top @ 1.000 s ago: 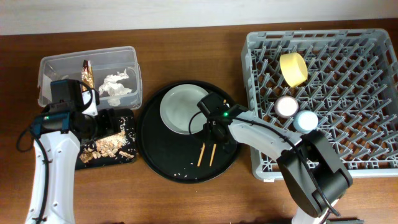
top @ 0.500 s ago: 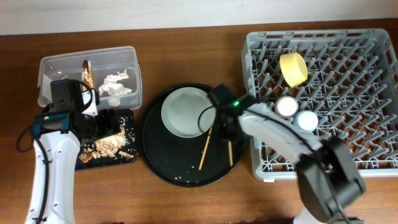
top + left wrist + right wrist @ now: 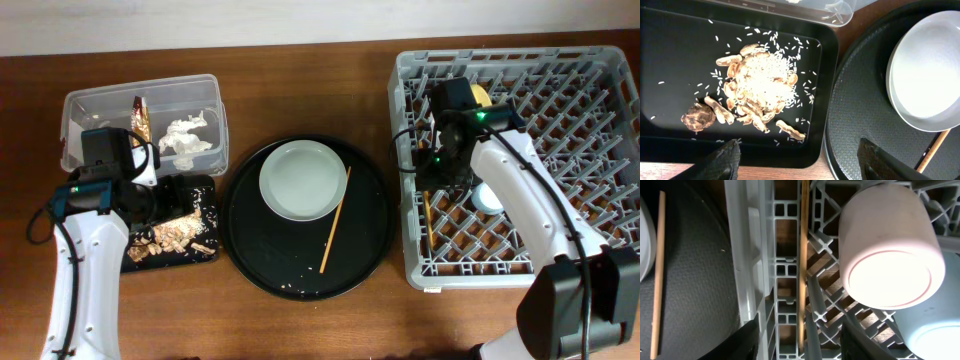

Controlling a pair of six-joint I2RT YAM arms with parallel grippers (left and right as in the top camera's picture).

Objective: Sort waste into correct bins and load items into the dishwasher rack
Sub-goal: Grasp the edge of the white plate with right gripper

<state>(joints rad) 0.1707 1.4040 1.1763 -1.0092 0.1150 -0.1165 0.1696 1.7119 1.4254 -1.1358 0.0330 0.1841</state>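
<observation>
My right gripper [image 3: 437, 176] hangs open over the left side of the grey dishwasher rack [image 3: 585, 262]. In the right wrist view one wooden chopstick [image 3: 803, 255] lies in the rack lattice between my spread fingers [image 3: 747, 341], not gripped. The pink cup [image 3: 887, 255] and blue cup [image 3: 935, 335] stand beside it. The yellow bowl [image 3: 484, 97] is partly hidden behind the arm. A second chopstick [image 3: 335, 220] and the grey-green plate [image 3: 300, 180] lie on the round black tray [image 3: 370, 255]. My left gripper [image 3: 165, 195] is open above the shallow black tray [image 3: 205, 250] of food scraps [image 3: 760, 90].
The clear tub [image 3: 85, 105] at the back left holds white tissue [image 3: 185, 135] and the gold-brown wrapper [image 3: 140, 118]. Rice grains are scattered on the black tray and the round tray. In the left wrist view the plate [image 3: 930, 75] sits right of the tray.
My right gripper carried one chopstick from the round tray to the rack's left side and let it go there. The other chopstick stayed on the tray. The left arm has not moved.
</observation>
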